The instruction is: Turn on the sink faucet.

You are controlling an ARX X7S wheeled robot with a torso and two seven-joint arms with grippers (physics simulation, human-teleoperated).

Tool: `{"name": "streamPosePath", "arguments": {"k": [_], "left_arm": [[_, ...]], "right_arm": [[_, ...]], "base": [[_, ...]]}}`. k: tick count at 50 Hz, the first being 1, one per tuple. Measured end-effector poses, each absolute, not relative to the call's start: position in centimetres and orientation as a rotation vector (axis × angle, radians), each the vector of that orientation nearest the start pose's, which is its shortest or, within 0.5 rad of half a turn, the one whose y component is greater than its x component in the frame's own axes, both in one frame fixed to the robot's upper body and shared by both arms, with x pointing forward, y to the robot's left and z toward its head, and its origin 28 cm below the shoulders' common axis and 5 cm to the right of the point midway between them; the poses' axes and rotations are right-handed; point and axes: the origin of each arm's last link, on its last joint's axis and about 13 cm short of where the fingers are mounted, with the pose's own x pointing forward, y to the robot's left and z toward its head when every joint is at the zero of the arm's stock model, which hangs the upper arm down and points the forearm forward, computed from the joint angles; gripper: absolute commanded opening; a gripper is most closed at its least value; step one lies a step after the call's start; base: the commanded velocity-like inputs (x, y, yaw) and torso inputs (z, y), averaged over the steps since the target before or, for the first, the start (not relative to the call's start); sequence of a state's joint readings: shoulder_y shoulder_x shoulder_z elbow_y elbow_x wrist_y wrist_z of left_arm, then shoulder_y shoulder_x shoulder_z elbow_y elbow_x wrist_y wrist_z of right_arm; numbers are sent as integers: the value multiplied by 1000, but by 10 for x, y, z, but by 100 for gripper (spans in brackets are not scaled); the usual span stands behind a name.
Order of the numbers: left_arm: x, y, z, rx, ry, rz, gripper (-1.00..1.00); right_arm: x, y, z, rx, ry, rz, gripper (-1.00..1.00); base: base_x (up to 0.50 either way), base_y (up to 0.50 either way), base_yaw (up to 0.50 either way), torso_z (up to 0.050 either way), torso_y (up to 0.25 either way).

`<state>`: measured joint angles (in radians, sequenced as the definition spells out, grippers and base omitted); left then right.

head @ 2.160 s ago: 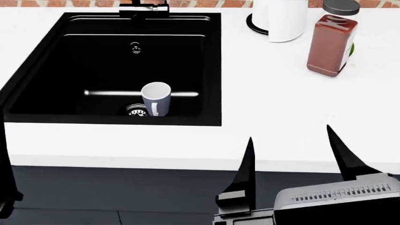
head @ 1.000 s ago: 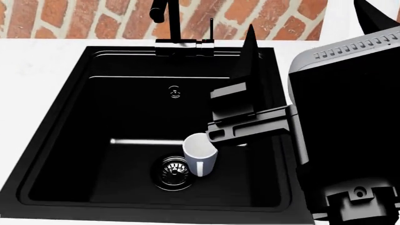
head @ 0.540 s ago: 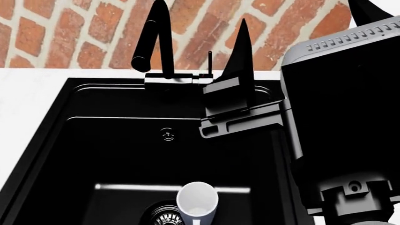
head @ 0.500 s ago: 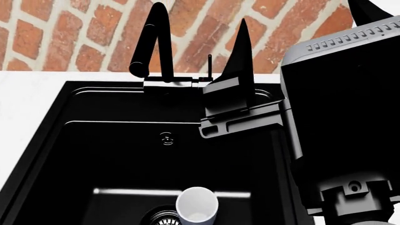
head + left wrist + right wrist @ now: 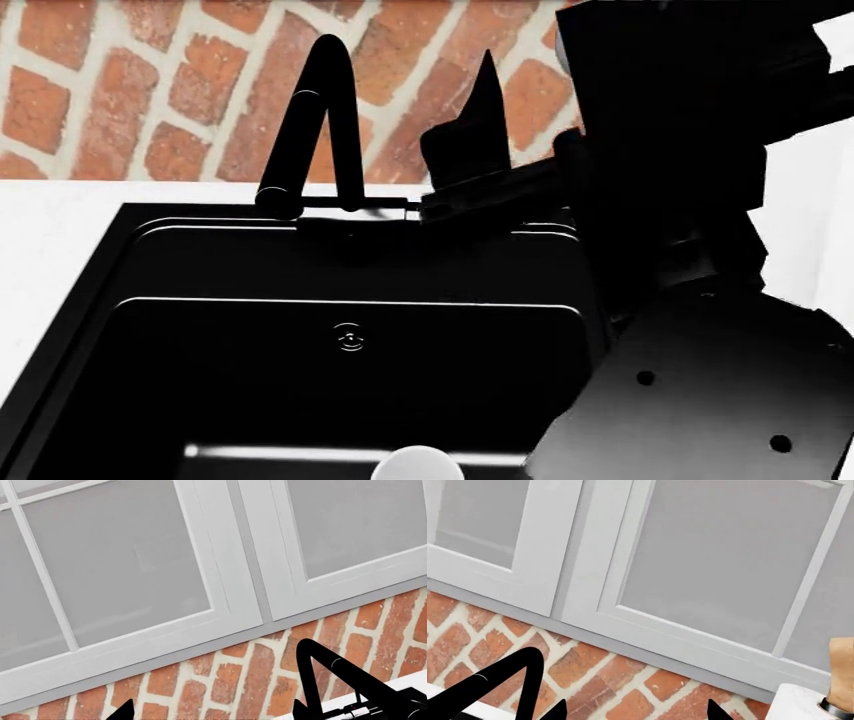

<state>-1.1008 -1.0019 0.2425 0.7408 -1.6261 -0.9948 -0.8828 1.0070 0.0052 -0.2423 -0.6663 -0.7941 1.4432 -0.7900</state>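
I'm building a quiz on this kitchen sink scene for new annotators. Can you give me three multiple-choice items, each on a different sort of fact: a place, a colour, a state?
1. Where does the tall matte black sink faucet stand?
A. at the back rim of the basin, before the wall
B. on the basin floor
C. on the counter in front of the basin

2. What colour is the large rectangular sink?
A. white
B. steel grey
C. matte black

3. Is water running from the faucet's round nozzle?
A. yes, a steady stream
B. no stream shows
C. the nozzle is hidden

Key:
1 A, its base sits on the rear rim, with the red brick wall behind it.
2 C, the head view shows the whole basin black against the white countertop.
3 B, nothing falls below the nozzle.
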Motion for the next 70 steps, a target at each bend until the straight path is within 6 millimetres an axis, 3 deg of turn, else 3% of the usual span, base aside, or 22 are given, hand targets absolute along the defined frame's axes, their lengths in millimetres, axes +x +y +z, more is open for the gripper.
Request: {"name": "streamPosePath", "arguments": {"k": [10,26,70], "left_arm": [[183,265,306,282,-193,-99,100],[183,266,306,296,-186,-103,100],[182,266,305,312,-169,-116,100]], "right_arm": [[282,-103,302,-253,-134,199,100],[317,-91,302,-226,-69,248,100],[372,-76,280,-231,48,249,100]], "base": [[0,0,0,18,-118],[0,0,0,21,-70],[0,0,0,21,-58]]}}
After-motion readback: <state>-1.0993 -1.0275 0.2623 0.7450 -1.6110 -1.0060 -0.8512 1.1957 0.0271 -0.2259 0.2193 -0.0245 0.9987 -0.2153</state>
